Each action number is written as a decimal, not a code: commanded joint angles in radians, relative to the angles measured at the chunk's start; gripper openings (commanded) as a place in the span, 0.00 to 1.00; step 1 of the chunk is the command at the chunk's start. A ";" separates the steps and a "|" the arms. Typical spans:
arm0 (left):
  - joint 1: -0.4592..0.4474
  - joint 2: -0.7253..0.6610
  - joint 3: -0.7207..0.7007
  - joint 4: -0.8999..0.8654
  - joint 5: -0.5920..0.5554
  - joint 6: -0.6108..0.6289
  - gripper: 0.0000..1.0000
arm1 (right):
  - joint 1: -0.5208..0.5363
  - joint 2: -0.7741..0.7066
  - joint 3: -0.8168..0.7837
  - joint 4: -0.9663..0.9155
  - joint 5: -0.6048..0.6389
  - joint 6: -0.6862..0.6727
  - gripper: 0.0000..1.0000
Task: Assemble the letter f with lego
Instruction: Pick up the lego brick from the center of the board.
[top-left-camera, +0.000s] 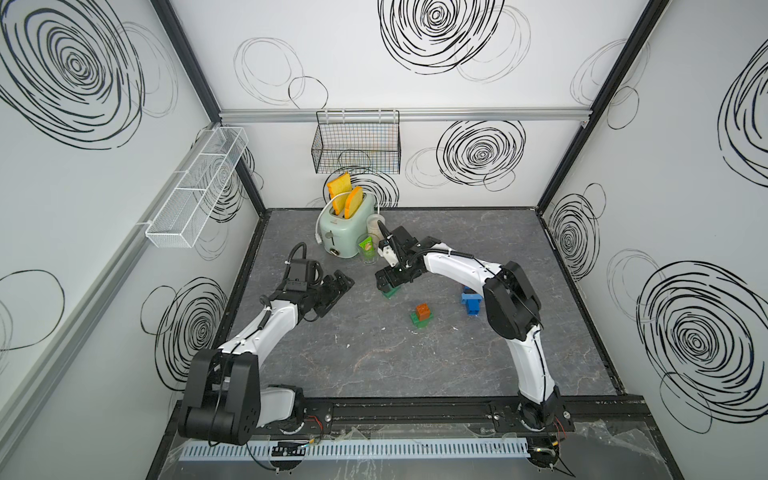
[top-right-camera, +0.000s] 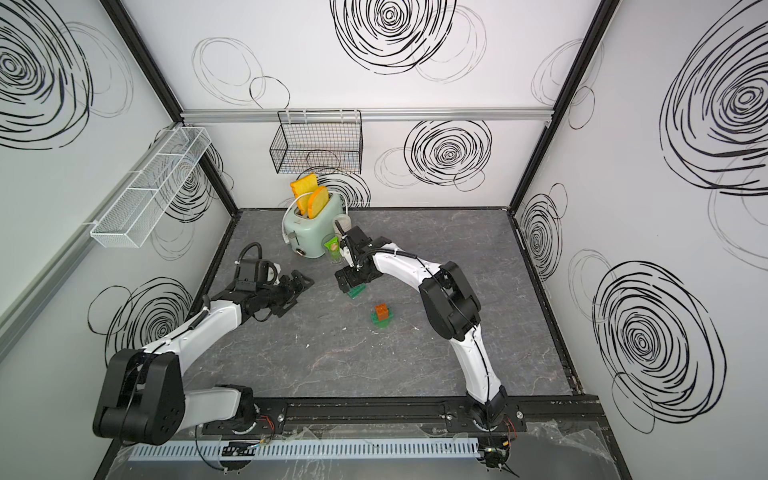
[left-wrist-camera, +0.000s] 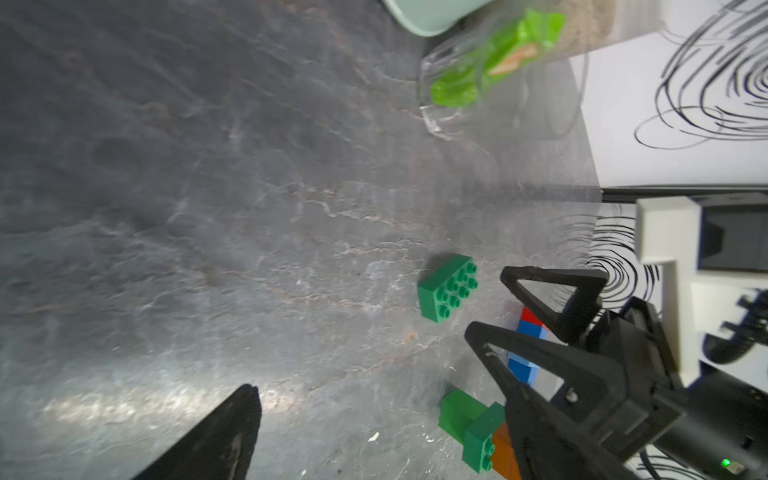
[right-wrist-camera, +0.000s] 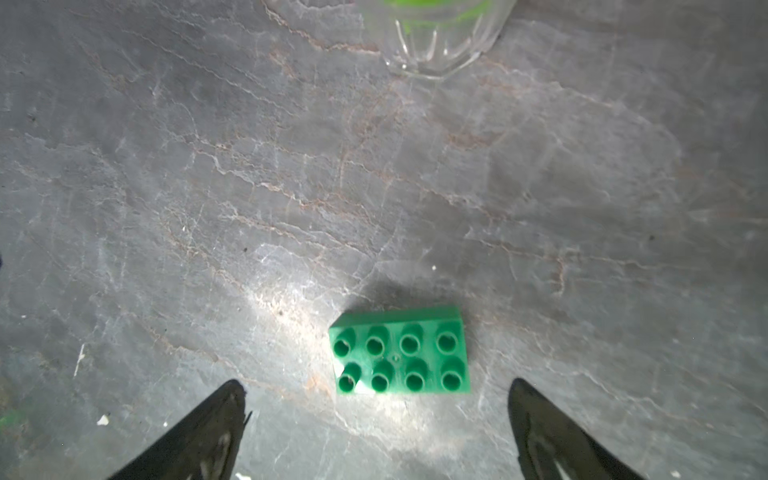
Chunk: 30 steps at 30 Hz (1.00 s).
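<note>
A green eight-stud lego brick lies studs up on the grey table, also seen in both top views. My right gripper hangs just above it, open, one finger off each short end and nothing between them. An orange brick sits on a green brick mid-table. Blue bricks lie beside the right arm, with a red one among them. My left gripper is open and empty, left of the green brick. Both of its fingers show in the left wrist view.
A mint toaster with toast stands at the back, with a jar and a clear glass holding a green packet beside it, close to the right wrist. A black wire basket and a white mesh rack hang on the walls.
</note>
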 joint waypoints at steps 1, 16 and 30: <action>0.019 -0.017 -0.009 -0.049 0.016 0.040 0.96 | 0.009 0.024 0.021 0.003 0.028 -0.023 0.99; 0.022 0.037 -0.010 -0.016 0.027 0.033 0.95 | 0.017 0.086 0.026 -0.013 0.052 -0.029 0.85; 0.028 0.062 -0.008 -0.003 0.032 0.027 0.95 | 0.026 0.094 0.022 -0.020 0.091 -0.024 0.66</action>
